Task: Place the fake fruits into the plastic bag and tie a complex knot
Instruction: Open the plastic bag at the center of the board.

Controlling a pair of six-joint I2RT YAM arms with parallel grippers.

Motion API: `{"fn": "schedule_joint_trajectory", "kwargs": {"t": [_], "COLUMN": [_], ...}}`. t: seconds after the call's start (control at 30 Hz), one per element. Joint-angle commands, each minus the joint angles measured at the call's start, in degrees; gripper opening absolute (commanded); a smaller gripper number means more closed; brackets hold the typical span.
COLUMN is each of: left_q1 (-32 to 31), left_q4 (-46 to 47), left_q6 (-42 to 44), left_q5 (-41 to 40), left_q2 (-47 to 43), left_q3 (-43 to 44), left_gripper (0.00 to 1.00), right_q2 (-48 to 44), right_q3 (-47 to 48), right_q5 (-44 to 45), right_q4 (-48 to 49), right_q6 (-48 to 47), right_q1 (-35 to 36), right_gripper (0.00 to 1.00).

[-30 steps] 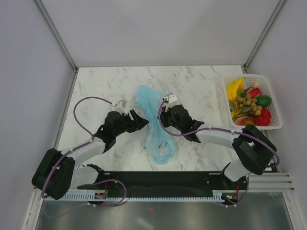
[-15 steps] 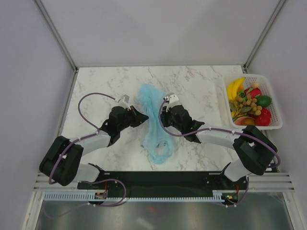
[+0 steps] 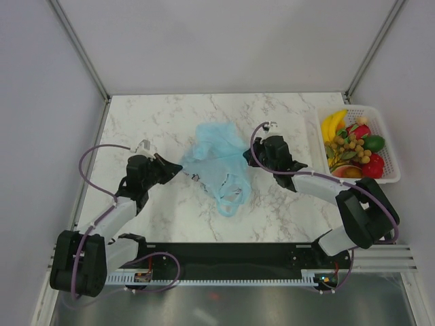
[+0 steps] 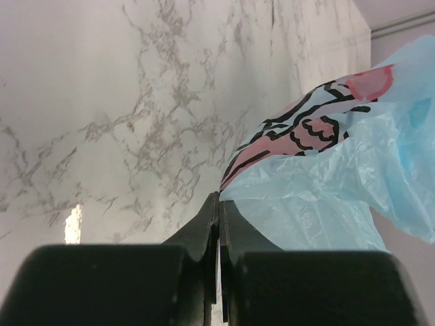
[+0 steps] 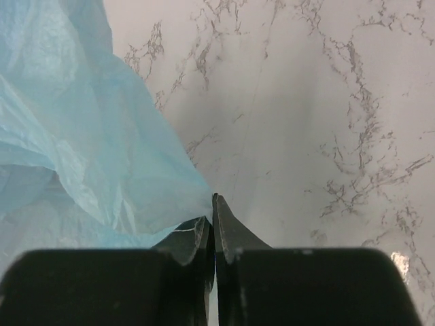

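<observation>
Both arms' fingers [image 4: 201, 234] on plastic bag [image 3: 214, 161]

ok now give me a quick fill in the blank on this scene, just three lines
1. The plastic bag is light ____ in colour.
2. The left gripper and the right gripper hold the bag from opposite sides, each with its jaws ____.
3. The fake fruits lie in the white basket on the ____ side of the table.

Missing words: blue; shut; right
</observation>
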Motion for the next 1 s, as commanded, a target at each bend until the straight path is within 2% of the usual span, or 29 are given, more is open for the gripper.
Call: {"fn": "schedule_joint_trajectory", "kwargs": {"t": [0.0, 0.1, 0.17, 0.2, 0.23, 0.27, 0.37, 0.4, 0.47, 0.5, 0.53, 0.63, 0.73, 0.97], "left_q1": [2.11, 2.11, 2.11, 2.11, 2.11, 2.11, 2.03, 2.03, 2.03, 2.03, 2.03, 2.03, 1.94, -0.69], "left_q4": [-2.96, -2.97, -3.23, -4.10, -4.89, -5.85, -7.61, -8.23, -9.55, -10.69, -11.13, -12.37, -12.54, -8.24], "left_q6": [3.02, 4.16, 5.74, 6.27, 7.23, 7.68, 8.56, 8.73, 9.70, 10.05, 11.01, 12.25, 12.69, 15.32], "left_q5": [-0.22, 1.71, 2.68, 2.77, 2.60, 2.60, 1.28, 0.41, -0.73, -1.52, -1.79, -3.11, -4.52, -5.04], "left_q2": [0.95, 2.80, 3.15, 3.15, 2.89, 2.62, 0.17, -1.06, -2.21, -3.08, -3.35, -3.53, -2.74, 3.48], "left_q3": [-0.68, 0.37, 1.34, 1.77, 2.48, 2.66, 2.83, 2.83, 3.53, 3.89, 4.67, 6.78, 8.97, 14.34], "left_gripper": [0.02, 0.02, 0.02, 0.07, 0.17, 0.38, 0.71, 0.75, 0.81, 0.81, 0.82, 0.84, 0.86, 0.91], "right_q2": [-0.68, -1.55, -2.17, -2.26, -2.26, -1.82, 0.02, 0.46, 1.60, 1.87, 2.13, 2.40, 3.36, 7.93], "right_q3": [-0.97, -1.76, -2.63, -2.73, -2.81, -2.73, -0.80, -0.36, 1.04, 1.49, 1.66, 2.72, 4.56, 13.07], "right_q5": [-1.05, -2.81, -7.18, -7.99, -8.86, -10.09, -11.51, -11.51, -11.07, -10.55, -10.54, -9.67, -9.66, -5.99], "right_q4": [-0.49, 1.09, 3.63, 4.34, 5.22, 5.40, 4.79, 4.44, 2.94, 2.50, 2.41, 1.54, 0.49, -5.14], "right_q6": [1.80, 0.31, -0.65, -0.83, -0.92, -1.01, -2.15, -2.94, -3.91, -4.26, -4.79, -6.45, -7.25, -9.01], "right_q1": [-1.89, -1.80, -1.89, -1.80, -1.80, -1.63, -0.66, -0.14, 1.36, 1.71, 2.06, 2.07, 2.07, 2.07], "right_gripper": [0.08, 0.22, 0.24, 0.23, 0.21, 0.14, 0.11, 0.11, 0.17, 0.25, 0.38, 0.55, 0.61, 0.61]}}
